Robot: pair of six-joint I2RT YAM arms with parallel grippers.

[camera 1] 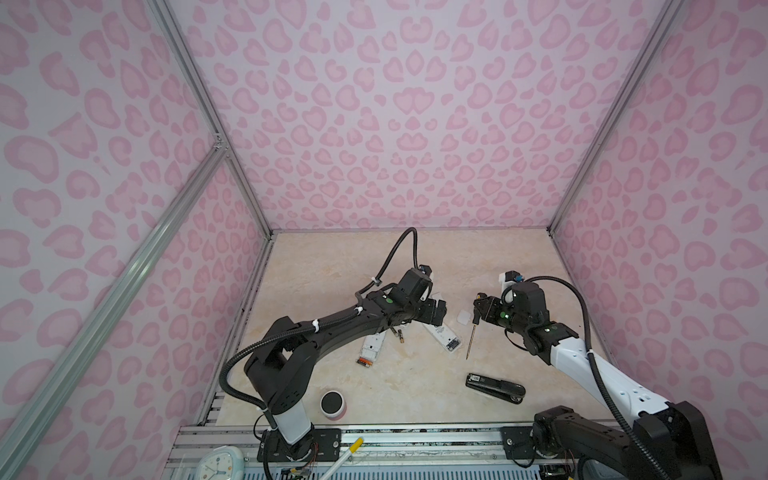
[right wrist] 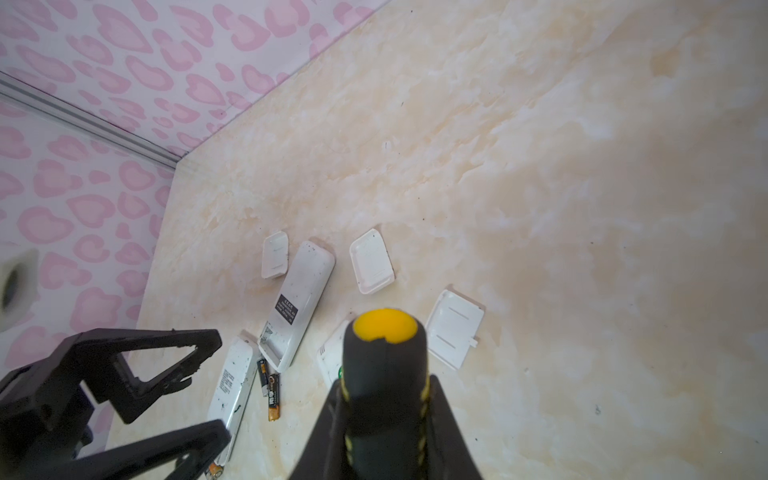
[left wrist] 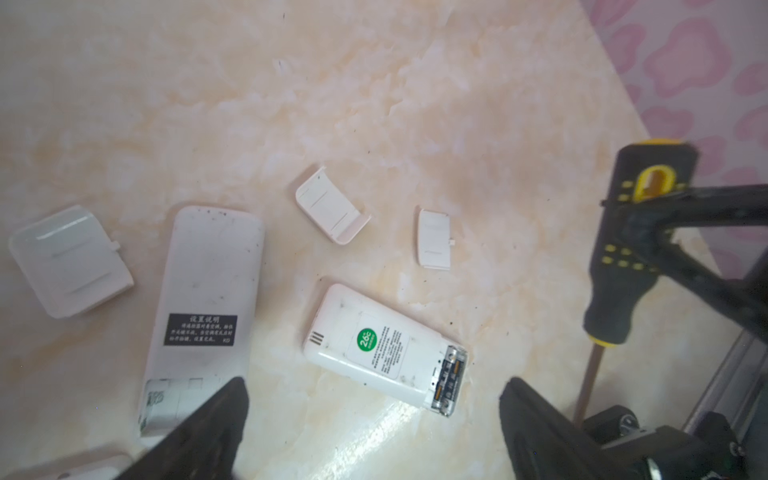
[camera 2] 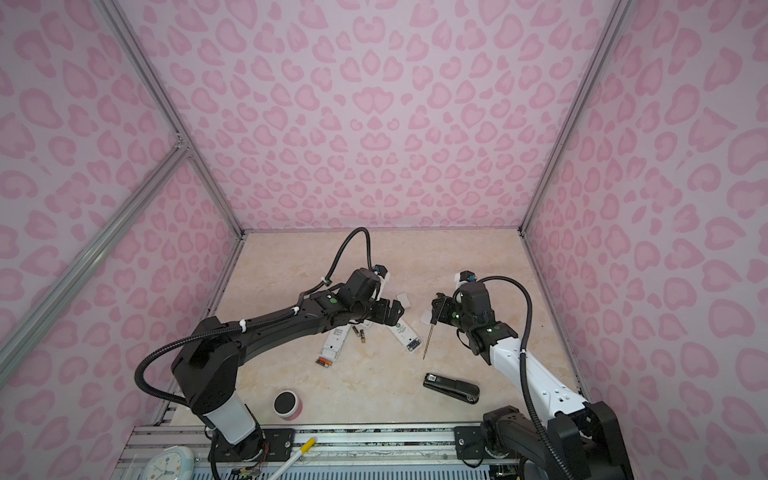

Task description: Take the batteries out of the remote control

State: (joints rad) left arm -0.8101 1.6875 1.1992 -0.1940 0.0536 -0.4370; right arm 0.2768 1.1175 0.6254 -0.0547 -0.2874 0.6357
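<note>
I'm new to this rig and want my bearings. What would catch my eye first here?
The right gripper is shut on a black-and-yellow screwdriver, its tip pointing down toward the marble table. Under the open left gripper lies a white remote with a green sticker, cover off, batteries still in its bay. Two loose batteries rest on the table beside a second remote.
</note>
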